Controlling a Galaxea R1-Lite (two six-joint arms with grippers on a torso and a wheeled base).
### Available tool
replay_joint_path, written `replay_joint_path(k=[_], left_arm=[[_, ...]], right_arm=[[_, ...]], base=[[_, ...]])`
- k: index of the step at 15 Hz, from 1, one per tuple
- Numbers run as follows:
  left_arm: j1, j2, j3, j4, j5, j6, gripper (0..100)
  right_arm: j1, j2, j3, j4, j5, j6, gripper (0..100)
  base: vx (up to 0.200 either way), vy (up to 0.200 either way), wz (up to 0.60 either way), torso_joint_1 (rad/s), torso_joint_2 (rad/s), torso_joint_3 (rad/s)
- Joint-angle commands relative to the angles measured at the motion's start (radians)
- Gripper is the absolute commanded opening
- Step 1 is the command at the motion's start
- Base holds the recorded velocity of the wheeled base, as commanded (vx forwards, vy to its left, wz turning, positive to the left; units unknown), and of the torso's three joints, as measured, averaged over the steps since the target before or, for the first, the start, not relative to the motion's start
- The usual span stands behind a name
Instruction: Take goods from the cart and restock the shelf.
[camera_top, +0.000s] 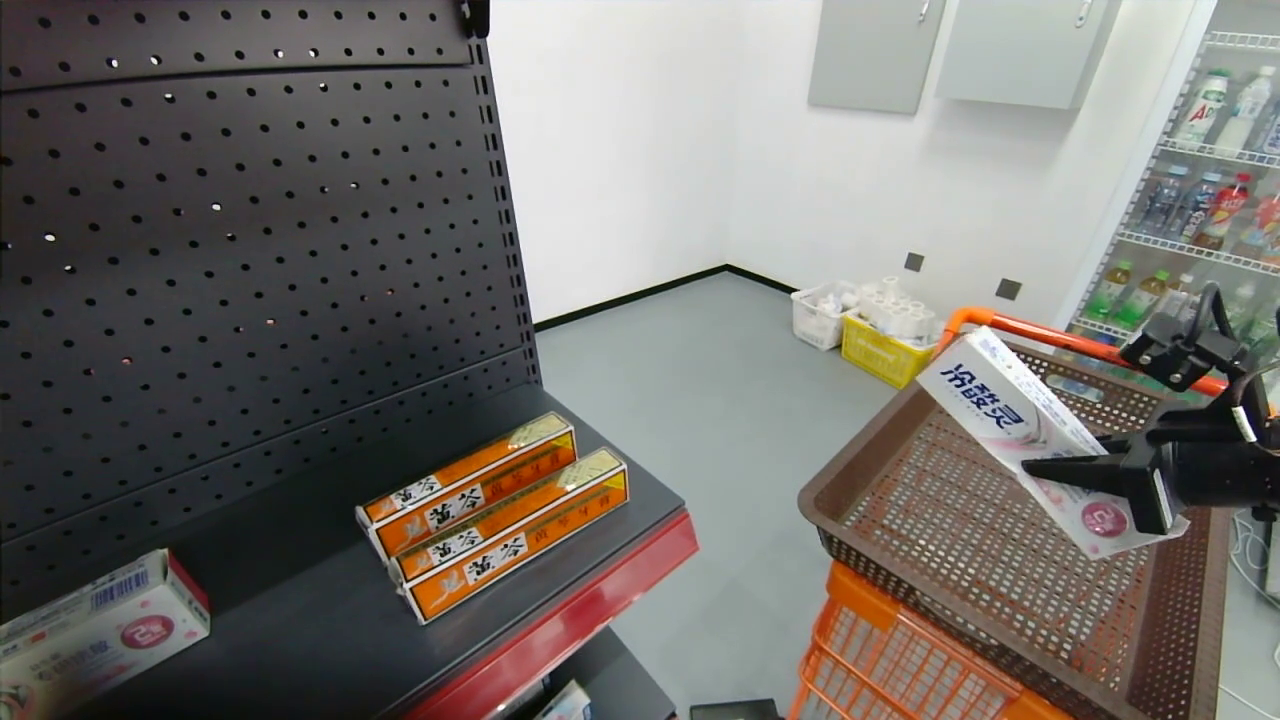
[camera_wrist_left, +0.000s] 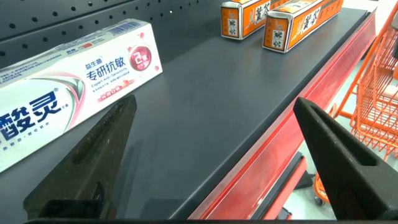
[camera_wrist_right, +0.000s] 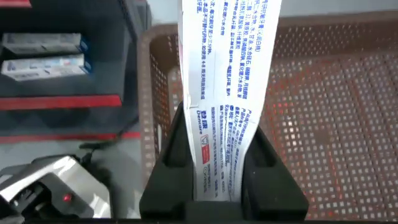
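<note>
Shelf (camera_top: 300, 600): black deck with a red front edge and pegboard back, at left. The likely slot is the bare stretch between the white stock and the orange pair. Approach over the red edge, not into it.
Cart (camera_top: 830, 480): brown mesh basket on an orange frame, at right. Raise the load above the rim before swinging left.
Held toothpaste box (camera_top: 1010, 420): long and white, tilted above the basket, gripped toward its near end. The free end may swing, so carry it slowly, level it, and lay it flat in line with the stock.
Shelved toothpaste box (camera_top: 100, 620): same pattern, lying flat at the near left of the deck. It serves as an alignment guide.
Orange boxes (camera_top: 515, 530): two, side by side with a narrow gap between them, farther right on the deck. Keep clear of them.
Right gripper (camera_top: 1050, 465): fingers clamped on the held toothpaste box.
Left gripper (camera_wrist_left: 211, 155): fingers spread wide, holding nothing, low over the deck beside the shelved toothpaste box (camera_wrist_left: 74, 87).
Head view: sets the shelf against the cart and shows the floor gap to be crossed.
Right wrist view: fingers (camera_wrist_right: 168, 174) flank the held toothpaste box (camera_wrist_right: 227, 74) on each long side. Two pale boxes (camera_wrist_right: 40, 55) lie on a lower red-edged tier.
Left wrist view: bare deck (camera_wrist_left: 217, 124) seen close, with the end flaps of the orange boxes (camera_wrist_left: 277, 31).
</note>
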Motion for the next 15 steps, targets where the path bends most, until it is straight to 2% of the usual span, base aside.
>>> replay_joint_path(k=[1, 2, 5, 7, 13, 15], left_arm=[[0.002, 0.000, -0.002, 0.000, 0.000, 0.000, 100], [0.000, 0.000, 0.000, 0.000, 0.000, 0.000, 100], [0.000, 0.000, 0.000, 0.000, 0.000, 0.000, 100], [0.000, 0.000, 0.000, 0.000, 0.000, 0.000, 100], [0.000, 0.000, 0.000, 0.000, 0.000, 0.000, 100], [0.000, 0.000, 0.000, 0.000, 0.000, 0.000, 100]], right_arm=[[0.031, -0.070, 0.009, -0.013, 0.000, 0.035, 0], [0.045, -0.090, 0.021, -0.018, -0.002, 0.061, 0], [0.096, -0.170, 0.124, -0.173, -0.023, 0.190, 0], [0.096, -0.176, 0.154, -0.228, -0.077, 0.199, 0], [0.088, -0.185, 0.174, -0.287, -0.081, 0.199, 0], [0.094, -0.182, 0.200, -0.297, -0.080, 0.200, 0]], base=[[0.000, 0.000, 0.00, 0.000, 0.00, 0.000], [0.000, 0.000, 0.00, 0.000, 0.00, 0.000], [0.000, 0.000, 0.00, 0.000, 0.00, 0.000], [0.000, 0.000, 0.00, 0.000, 0.00, 0.000], [0.000, 0.000, 0.00, 0.000, 0.00, 0.000], [0.000, 0.000, 0.60, -0.005, 0.00, 0.005]])
